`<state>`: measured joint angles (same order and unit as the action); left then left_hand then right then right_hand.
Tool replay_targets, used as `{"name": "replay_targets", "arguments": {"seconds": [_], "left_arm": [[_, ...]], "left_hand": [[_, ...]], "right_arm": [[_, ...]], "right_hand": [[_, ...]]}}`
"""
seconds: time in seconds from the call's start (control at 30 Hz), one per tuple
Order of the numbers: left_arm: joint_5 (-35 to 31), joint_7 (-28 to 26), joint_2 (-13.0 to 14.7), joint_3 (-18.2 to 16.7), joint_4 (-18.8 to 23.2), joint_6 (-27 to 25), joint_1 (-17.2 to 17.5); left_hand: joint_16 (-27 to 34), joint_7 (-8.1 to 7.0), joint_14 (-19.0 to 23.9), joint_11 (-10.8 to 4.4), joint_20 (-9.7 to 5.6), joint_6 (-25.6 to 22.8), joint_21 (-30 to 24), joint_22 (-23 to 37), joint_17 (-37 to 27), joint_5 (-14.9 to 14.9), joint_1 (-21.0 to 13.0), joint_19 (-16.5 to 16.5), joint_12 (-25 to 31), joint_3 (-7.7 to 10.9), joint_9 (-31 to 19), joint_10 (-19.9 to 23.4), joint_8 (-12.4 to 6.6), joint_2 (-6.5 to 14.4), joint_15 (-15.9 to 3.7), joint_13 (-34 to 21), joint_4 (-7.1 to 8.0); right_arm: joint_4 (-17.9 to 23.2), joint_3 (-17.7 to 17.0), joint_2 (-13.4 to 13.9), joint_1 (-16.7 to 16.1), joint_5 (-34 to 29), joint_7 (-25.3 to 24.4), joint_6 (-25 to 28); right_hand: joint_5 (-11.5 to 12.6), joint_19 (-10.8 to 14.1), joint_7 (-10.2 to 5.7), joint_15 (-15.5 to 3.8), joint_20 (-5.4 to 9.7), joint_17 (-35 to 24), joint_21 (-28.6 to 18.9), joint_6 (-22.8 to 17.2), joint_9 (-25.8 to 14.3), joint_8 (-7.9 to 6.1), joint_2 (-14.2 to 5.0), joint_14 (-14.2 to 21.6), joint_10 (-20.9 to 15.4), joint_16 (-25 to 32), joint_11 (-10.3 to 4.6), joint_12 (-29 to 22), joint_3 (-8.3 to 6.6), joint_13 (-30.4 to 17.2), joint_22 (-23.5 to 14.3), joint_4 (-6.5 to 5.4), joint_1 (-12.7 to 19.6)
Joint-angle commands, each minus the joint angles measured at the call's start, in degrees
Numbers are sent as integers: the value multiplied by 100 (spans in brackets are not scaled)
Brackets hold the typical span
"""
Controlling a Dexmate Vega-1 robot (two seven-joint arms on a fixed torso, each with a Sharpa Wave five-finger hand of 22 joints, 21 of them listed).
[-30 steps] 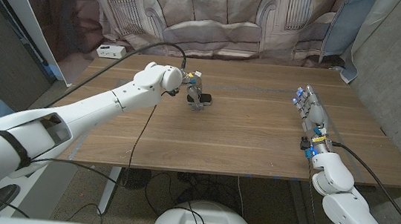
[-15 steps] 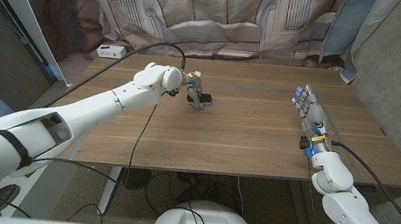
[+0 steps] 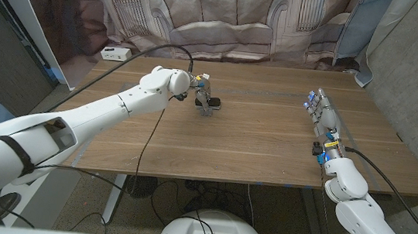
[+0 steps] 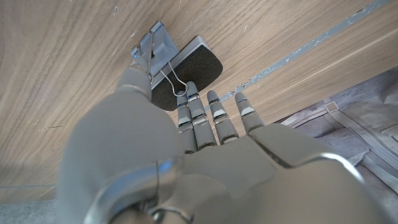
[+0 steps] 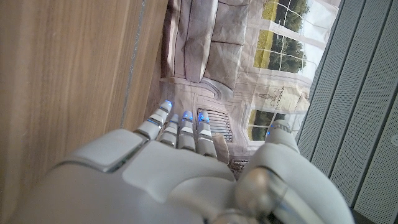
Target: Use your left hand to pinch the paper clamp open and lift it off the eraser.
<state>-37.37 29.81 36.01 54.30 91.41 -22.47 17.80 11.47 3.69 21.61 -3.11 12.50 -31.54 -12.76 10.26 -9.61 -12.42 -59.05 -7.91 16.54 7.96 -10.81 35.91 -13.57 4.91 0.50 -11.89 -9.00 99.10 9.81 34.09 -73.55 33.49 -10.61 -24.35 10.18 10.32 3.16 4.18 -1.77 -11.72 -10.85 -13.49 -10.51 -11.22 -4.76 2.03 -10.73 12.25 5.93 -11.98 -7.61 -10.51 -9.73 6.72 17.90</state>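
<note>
The left hand (image 4: 186, 118) pinches the paper clamp (image 4: 155, 53) on the eraser (image 4: 189, 68) (wire handles should be squeezed fully before lifting straight up).

Left robot hand (image 3: 202, 94) pinching, right robot hand (image 3: 324, 118) fingers straight, idle

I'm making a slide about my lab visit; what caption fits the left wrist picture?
Left hand fingers reach a metal paper clamp clipped on a black eraser.

Even, soft light — wrist views blurred up close.
</note>
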Motion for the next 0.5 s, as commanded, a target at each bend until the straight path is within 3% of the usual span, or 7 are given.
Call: {"name": "replay_targets", "arguments": {"seconds": [0.03, 0.17, 0.5], "left_arm": [[159, -95, -41, -9, -35, -20, -9], [220, -144, -41, -22, -26, -18, 1], [476, -375, 43, -197, 163, -99, 159]], "left_hand": [[25, -11, 101, -39, 4, -121, -34, 19, -6, 26, -100, -93, 38, 48, -24, 112, -36, -5, -16, -11, 0], [19, -22, 180, 65, 3, -249, -37, 17, -5, 49, -171, -173, 53, 85, -26, 207, -53, 7, -77, -13, -14], [2, -13, 358, 26, 1, -565, -55, 18, -2, 94, -295, -365, 116, 157, -30, 471, -106, 23, -184, -15, -22]], "right_arm": [[-25, -7, -12, -9, 31, 2, -26], [-20, -6, -12, -19, 26, -3, -31], [32, -15, 0, -68, 9, -23, -32]], "right_hand": [[12, 6, -38, -5, -12, -14, -19, -3, -20, 16, 20, -16, -28, -18, -42, 14, -25, -28, -21, 33, 9], [13, 0, -41, -8, -18, -14, -17, 2, -20, 18, 19, -21, -26, -21, -39, 18, -26, -28, -21, 35, 11], [13, -19, -50, -11, -61, -14, -13, 14, -20, 21, 18, -25, -18, -23, -52, 29, -27, -29, -21, 36, 8]]}}
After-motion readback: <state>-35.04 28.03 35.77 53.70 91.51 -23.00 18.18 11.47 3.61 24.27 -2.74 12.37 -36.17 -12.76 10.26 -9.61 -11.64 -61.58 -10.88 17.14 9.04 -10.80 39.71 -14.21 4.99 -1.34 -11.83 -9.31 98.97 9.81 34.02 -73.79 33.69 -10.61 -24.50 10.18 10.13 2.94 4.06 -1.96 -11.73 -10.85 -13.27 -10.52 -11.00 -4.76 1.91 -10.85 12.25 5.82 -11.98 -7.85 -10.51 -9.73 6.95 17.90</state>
